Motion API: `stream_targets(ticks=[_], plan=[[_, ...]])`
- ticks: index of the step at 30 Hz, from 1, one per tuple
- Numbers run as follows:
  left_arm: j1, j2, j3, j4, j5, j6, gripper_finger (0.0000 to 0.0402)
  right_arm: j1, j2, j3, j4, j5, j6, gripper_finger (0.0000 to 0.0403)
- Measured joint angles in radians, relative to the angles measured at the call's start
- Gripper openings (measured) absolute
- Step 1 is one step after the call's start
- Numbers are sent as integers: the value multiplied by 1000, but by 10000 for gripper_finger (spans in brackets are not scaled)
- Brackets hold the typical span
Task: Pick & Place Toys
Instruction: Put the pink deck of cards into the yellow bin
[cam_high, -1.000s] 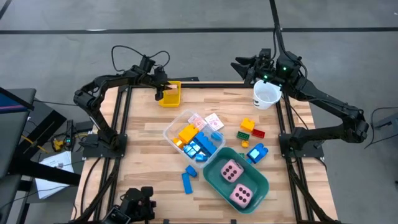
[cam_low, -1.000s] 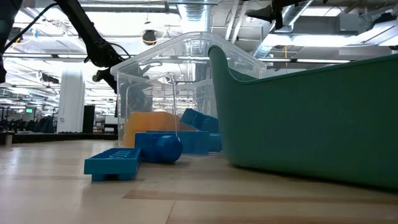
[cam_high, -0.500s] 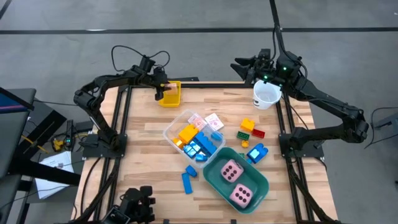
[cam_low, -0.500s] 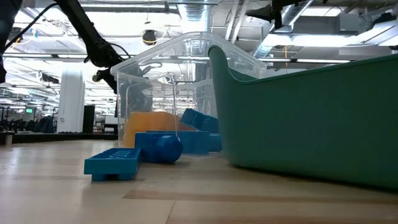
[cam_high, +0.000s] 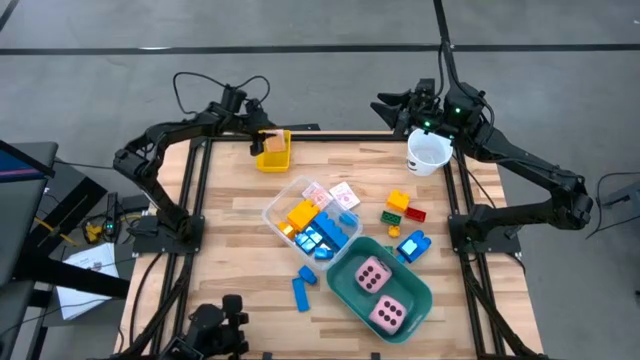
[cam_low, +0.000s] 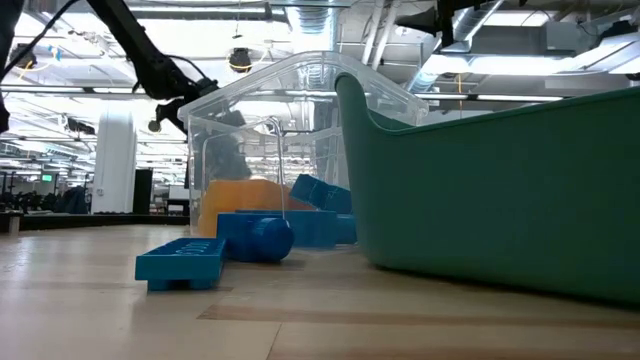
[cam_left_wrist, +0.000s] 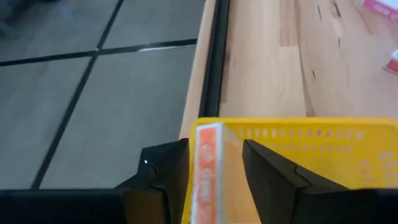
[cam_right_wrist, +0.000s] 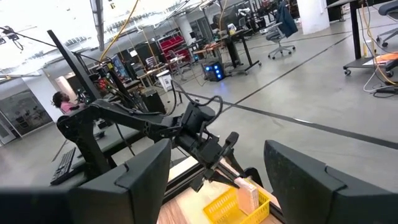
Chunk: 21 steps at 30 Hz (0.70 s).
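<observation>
A pale wooden table (cam_high: 250, 215) on a dark frame stands on a grey workshop floor. The left gripper (cam_high: 256, 139) hangs at the table's far left corner, over the rim of a small yellow basket (cam_high: 276, 156). In the left wrist view its fingers (cam_left_wrist: 171, 171) stand apart on either side of a small pink-white card (cam_left_wrist: 208, 171), which stands on edge in the basket (cam_left_wrist: 323, 152) with its long axis pointing away from the wrist. The fingers appear parted from the card rather than pinching it, so it reads as just let go. The right wrist view shows the same card (cam_right_wrist: 247, 194) sticking up from the basket (cam_right_wrist: 227, 205).

The right gripper (cam_high: 400, 108) waits at the far right corner beside the white cup (cam_high: 428, 152), fingers open and empty.

The remaining toys lie mid-table: bricks (cam_high: 318, 232) in the clear bin (cam_high: 276, 207), loose cards (cam_high: 345, 194), small bricks (cam_high: 405, 209) and two dice (cam_high: 380, 296) in the teal tub (cam_high: 420, 298). The clear bin is nearer the left arm.

Compared with a second ago, the left gripper has drawn back slightly from the basket and its fingers have widened; the right arm and the toys are unchanged.
</observation>
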Motion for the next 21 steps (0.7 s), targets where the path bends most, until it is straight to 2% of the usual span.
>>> stream_targets(ticks=[21], plan=[[-22,-165,0,13,3,-123,150,3,0,0,-2,2,-13,249]])
